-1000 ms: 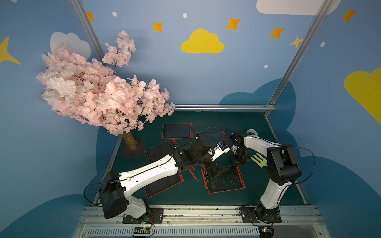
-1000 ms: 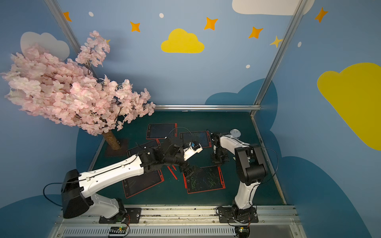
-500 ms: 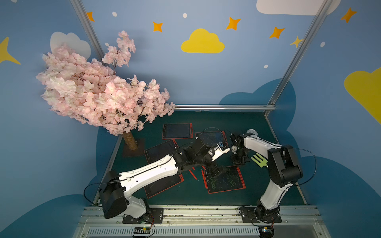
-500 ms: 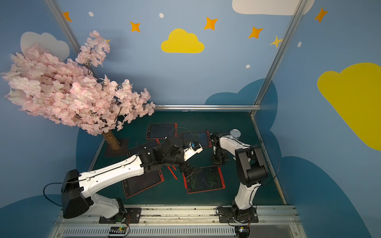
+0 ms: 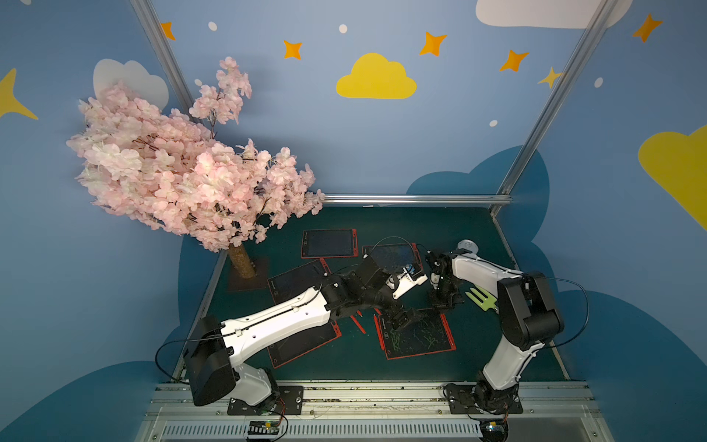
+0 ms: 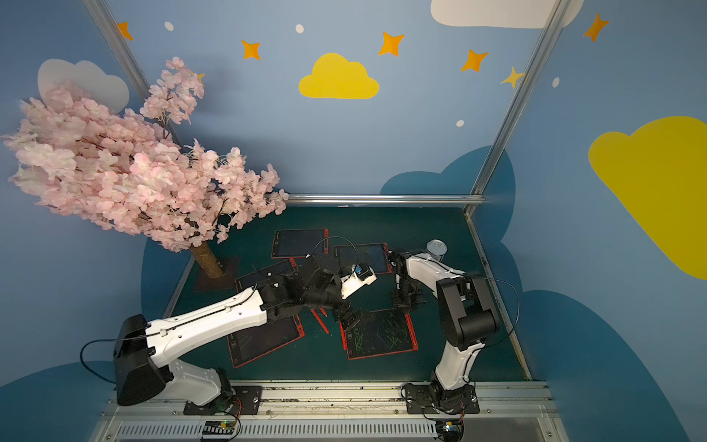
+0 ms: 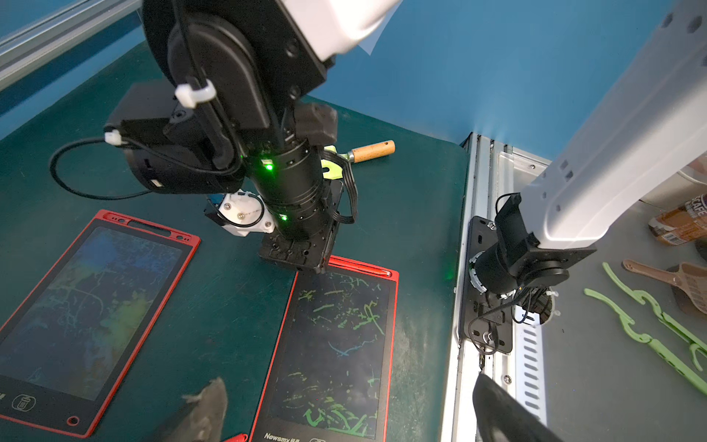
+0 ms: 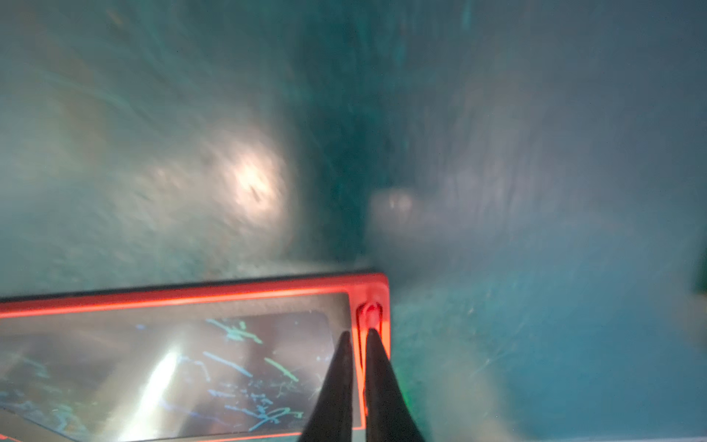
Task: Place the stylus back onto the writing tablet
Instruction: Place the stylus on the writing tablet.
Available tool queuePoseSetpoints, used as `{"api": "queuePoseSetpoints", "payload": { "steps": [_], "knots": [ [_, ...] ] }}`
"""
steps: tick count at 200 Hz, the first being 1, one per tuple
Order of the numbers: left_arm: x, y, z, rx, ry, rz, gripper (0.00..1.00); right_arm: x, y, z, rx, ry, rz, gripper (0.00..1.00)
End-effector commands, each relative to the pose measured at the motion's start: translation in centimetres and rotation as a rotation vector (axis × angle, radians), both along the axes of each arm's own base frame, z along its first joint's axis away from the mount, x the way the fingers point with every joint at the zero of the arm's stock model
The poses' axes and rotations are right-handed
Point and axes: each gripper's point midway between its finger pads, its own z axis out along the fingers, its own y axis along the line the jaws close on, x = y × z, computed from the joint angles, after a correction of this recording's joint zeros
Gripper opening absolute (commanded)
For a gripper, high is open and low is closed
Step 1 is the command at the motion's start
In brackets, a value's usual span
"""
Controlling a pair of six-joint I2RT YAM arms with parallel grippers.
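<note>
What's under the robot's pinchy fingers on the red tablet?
A red stylus, lying in the edge slot of the writing tablet, between the fingers of the right gripper. Only its end shows; they cover the rest.

Blurred table, stylus partly behind right pincer

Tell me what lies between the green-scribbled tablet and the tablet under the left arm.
A loose red stylus lies on the green mat there, seen in both top views.
</note>
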Motion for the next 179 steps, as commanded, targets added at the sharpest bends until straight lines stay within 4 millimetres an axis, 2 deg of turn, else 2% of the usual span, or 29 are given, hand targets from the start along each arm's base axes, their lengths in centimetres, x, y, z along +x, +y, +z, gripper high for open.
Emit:
{"api": "queuePoseSetpoints", "payload": {
  "steps": [1,35,79,125,179],
  "knots": [
    [-0.4,0.0,0.7,-0.015,0.001,-0.015,0.99,-1.1,-0.2,1.1,-0.004,-0.012,-0.099,0.08],
    [-0.5,0.1,0.9,-0.020,-0.007,-0.024,0.99,-1.5,-0.3,2.0,0.013,-0.066,-0.185,0.04],
    [-2.3,-0.3,1.3,-0.069,0.025,-0.112,0.99,-2.0,0.1,2.4,0.076,-0.122,-0.233,0.00],
    [-3.1,-0.9,1.4,-0.115,0.053,-0.125,0.99,-2.5,-0.3,2.4,0.097,-0.172,-0.305,0.00],
    [-2.8,-1.1,1.0,-0.107,0.034,-0.083,0.99,-2.5,-1.0,1.6,0.114,-0.190,-0.374,0.00]
  ]
}}
